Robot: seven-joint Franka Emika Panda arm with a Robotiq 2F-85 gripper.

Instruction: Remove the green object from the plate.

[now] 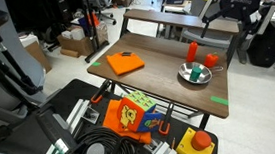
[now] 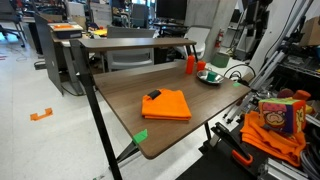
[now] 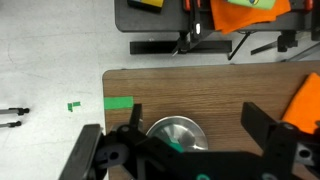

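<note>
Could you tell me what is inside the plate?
The green object lies in the plate, hiding the part of the plate beneath it. In the wrist view the gripper covers the plate's lower part.

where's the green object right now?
The green object lies in the plate in an exterior view, beside the red objects, at the end of the table away from the orange square.
</note>
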